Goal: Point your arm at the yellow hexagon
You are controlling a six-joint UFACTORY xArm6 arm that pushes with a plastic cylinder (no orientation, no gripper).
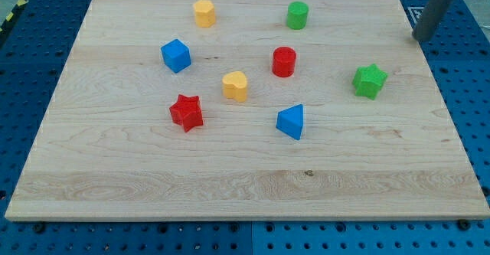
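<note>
Your tip (420, 39) sat at the wooden counter's (230, 186) far right edge; the yellow plastic hexagon (204, 13) was far left, so you needed to sweep behind the green cylinder (298, 14). It had no hand to open or close.

A pale wooden board with visible grain (230, 178) fills most of the view, lit evenly with soft shadows. It lies on a blue perforated metal bench (23, 71) dotted with regular holes. At the view's top left runs a yellow-and-black striped strip (11, 16).
</note>
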